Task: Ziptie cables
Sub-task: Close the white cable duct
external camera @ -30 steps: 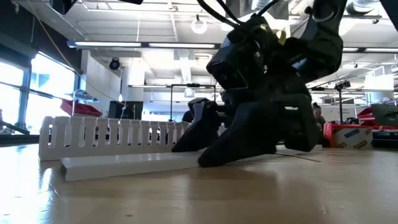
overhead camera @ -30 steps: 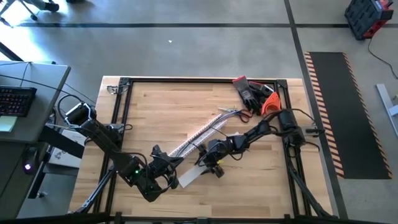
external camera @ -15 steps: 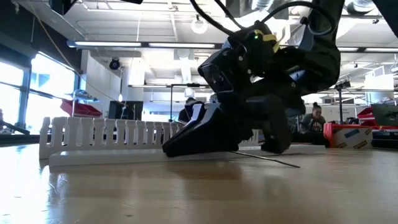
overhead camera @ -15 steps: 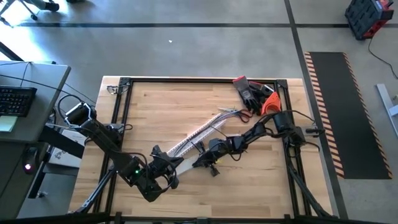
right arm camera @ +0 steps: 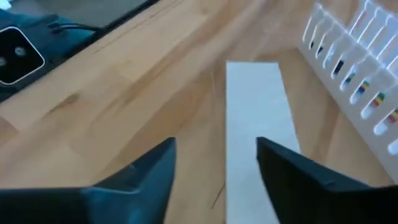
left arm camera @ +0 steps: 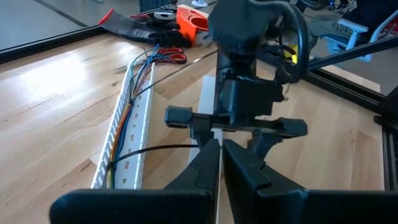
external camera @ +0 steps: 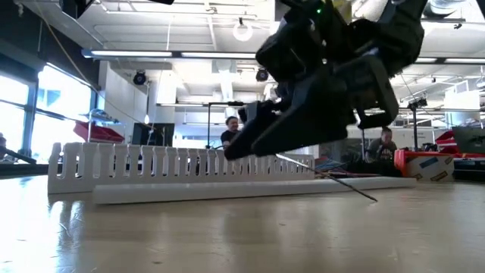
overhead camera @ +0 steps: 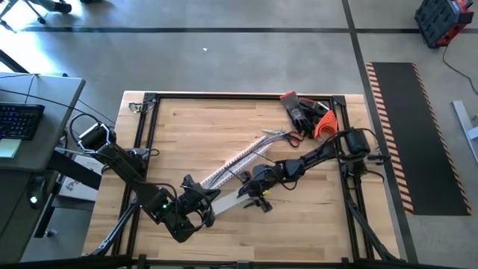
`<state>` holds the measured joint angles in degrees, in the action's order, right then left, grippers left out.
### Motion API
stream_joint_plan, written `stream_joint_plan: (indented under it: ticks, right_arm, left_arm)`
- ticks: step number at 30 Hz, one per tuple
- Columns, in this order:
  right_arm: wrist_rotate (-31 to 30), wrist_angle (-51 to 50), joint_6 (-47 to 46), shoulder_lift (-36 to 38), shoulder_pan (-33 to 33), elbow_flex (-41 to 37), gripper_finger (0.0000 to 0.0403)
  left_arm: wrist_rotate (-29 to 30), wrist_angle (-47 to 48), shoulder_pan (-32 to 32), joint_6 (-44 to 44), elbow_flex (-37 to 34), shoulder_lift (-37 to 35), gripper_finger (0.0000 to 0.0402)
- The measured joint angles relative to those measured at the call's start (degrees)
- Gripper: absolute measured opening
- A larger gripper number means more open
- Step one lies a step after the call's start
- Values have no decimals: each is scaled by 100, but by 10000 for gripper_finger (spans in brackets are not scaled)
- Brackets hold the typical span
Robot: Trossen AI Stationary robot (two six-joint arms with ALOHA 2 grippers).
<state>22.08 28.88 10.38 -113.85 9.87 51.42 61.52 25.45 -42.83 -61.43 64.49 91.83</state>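
Right tool released, hovering over the flat white strip. Left tool clenched, empty, by the strip's near end. Cables visible inside the slotted channel. One ziptie dangles under the right tool; contact unclear.

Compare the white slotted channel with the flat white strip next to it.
The slotted channel has upright walls cut into narrow fingers, while the flat strip is a solid, low slab with no walls. The slotted channel holds coloured cables along its inside; the flat strip shows none on it. Both are white, long and narrow, and both lie on the wooden table, close to each other.
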Motion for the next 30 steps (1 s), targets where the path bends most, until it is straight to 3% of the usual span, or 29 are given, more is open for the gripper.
stream_joint_plan:
  ticks: [7, 10, 13, 20, 27, 30]
  right_arm:
    - [-601, -208, 498, -40, 2, 11, 313]
    - [-905, -201, 532, -209, 2, 9, 335]
    - [-829, -89, 491, -397, 2, 21, 342]
    - [-574, 161, 401, -960, -78, 68, 317]
    - [-561, 832, 402, -1291, -114, 74, 218]
    - [-608, 989, 404, -1336, -109, 66, 214]
  left_arm:
    - [10, 10, 0, 1, 0, 2, 3]
    - [10, 12, -1, 2, 0, 2, 3]
    - [13, 11, -2, 2, 0, 2, 3]
    - [13, 1, -2, 0, 0, 2, 3]
    - [-75, -13, -4, -15, 0, 2, 3]
    - [-86, -11, -7, -91, 0, 2, 3]
